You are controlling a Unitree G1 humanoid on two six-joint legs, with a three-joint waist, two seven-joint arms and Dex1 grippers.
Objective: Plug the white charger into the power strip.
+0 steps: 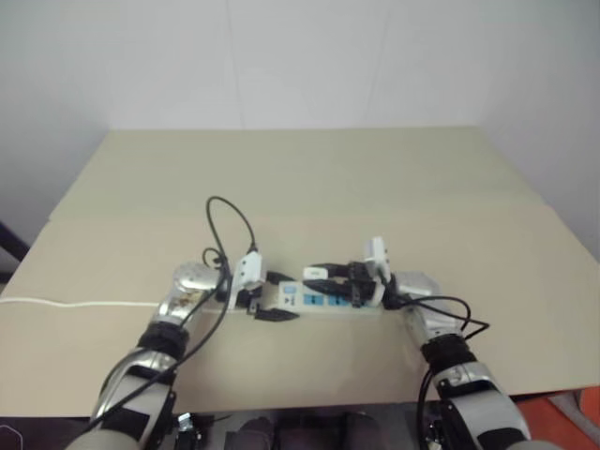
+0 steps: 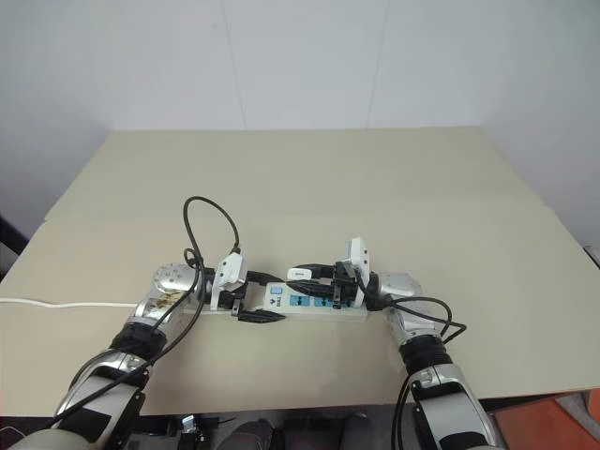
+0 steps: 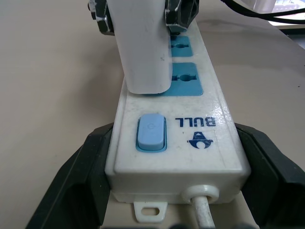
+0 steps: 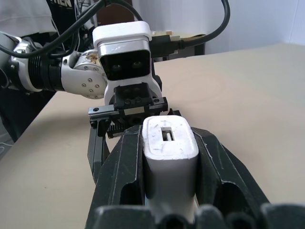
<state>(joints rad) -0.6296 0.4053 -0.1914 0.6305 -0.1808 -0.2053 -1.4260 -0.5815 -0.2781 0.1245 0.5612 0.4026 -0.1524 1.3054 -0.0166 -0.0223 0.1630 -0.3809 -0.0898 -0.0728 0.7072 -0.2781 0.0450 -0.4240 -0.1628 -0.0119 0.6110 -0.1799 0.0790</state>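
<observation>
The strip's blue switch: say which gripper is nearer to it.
Left. The left gripper clamps the power strip at its switch end; the right gripper holds the white charger farther along.

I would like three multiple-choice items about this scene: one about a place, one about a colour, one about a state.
1. Where does the left gripper hold the strip?
A. at its cord end
B. at its far end
C. nowhere

2. What colour is the strip's switch?
A. red
B. blue
C. black

3. The charger is
A. lying loose on the table
B. held in the right gripper
C. on the floor

Answers: 1 A, its fingers flank the end where the cord leaves. 2 B, the switch looks light blue. 3 B, black fingers clamp both its sides.
</observation>
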